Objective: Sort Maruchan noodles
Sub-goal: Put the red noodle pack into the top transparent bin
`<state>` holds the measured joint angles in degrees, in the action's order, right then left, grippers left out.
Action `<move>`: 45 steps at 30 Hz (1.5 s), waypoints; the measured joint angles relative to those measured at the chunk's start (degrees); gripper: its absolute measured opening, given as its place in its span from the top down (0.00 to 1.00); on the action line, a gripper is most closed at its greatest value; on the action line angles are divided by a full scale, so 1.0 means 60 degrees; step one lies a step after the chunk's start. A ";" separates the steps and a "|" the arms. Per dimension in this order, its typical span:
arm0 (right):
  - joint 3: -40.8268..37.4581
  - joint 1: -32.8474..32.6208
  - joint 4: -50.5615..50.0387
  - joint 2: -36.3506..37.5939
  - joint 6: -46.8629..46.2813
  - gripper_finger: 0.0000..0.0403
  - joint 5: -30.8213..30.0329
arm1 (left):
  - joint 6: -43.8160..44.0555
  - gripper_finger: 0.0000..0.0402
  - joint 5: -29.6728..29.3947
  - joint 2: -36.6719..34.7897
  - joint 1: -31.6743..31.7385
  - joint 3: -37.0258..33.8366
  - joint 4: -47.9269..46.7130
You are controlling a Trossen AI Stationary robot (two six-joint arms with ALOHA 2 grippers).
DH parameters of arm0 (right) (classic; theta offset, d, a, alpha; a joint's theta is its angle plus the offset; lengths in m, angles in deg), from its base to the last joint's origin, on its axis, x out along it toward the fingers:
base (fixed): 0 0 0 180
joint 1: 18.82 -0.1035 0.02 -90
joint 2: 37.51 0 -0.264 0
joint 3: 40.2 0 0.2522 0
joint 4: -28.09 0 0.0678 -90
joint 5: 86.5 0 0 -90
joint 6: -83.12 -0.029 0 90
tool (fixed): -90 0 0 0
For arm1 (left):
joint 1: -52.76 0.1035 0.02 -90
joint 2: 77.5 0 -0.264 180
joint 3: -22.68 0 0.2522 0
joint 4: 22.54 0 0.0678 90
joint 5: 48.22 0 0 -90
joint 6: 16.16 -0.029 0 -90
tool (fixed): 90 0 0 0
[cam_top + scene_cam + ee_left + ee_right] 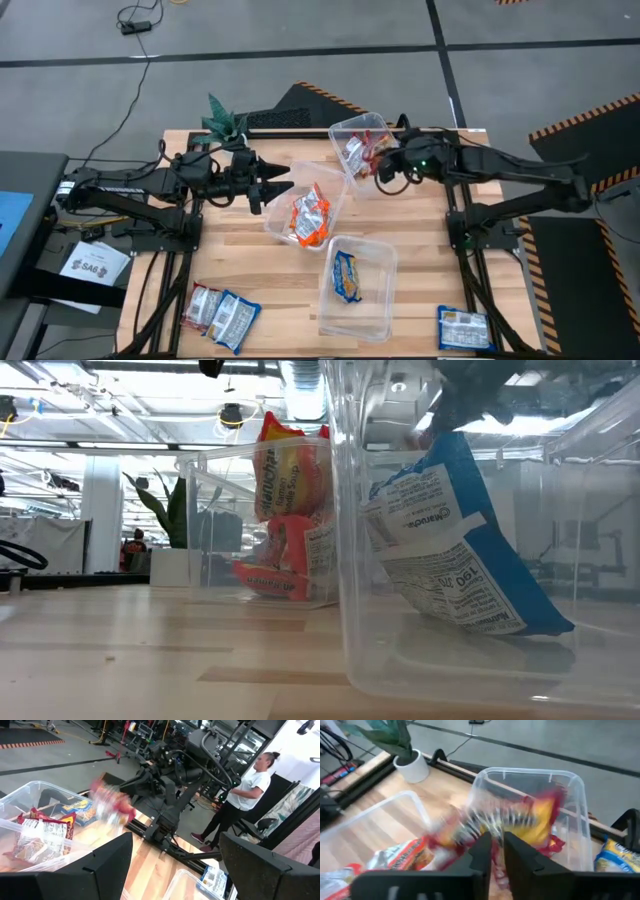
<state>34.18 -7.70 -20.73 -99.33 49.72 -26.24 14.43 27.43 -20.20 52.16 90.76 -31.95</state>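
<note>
The far clear tub (352, 132) holds red-and-silver noodle packets (354, 152). My right gripper (378, 168) hangs over that tub's near-right side, shut on a red-and-silver packet (507, 820), which shows blurred. My left gripper (283, 184) is open and level, just left of the middle tub (300, 240), which holds orange packets (310, 218). The near tub (372, 310) holds one blue-and-yellow packet (347, 276), which leans on the tub wall (450, 550). My right gripper pinches the red-and-silver packet between its two fingers (481, 851), at the packet's edge (495, 832) nearest the wrist. The packet is lifted clear above the far tub (530, 780) and spreads out beyond the fingertips. The left wrist view shows it blurred (110, 807).
Two loose packets (220, 312) lie at the table's near-left corner, and one blue-and-yellow packet (465, 328) lies at the near-right corner. A small potted plant (222, 122) stands at the far-left edge. A person (245, 795) stands beyond the table.
</note>
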 joint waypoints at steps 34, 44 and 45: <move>0.0798 -0.1035 -0.2621 0.1683 -0.0613 0.24 0.2086 | 0.9591 0.29 0.1621 0.2605 -0.6831 0.2303 -1.0630; 0.0801 -0.1034 -0.2643 0.1434 -0.0446 0.24 0.1931 | 1.0896 0.29 0.3125 0.4320 -0.8609 0.1419 -1.1042; 0.0798 -0.1028 -0.2686 0.1397 -0.0423 0.24 0.1935 | 1.0180 0.29 0.3188 0.4433 -0.8626 0.1406 -1.1054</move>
<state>38.97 -13.87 -36.85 -90.95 47.18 -14.63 75.51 46.56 6.40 0.41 99.20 -98.28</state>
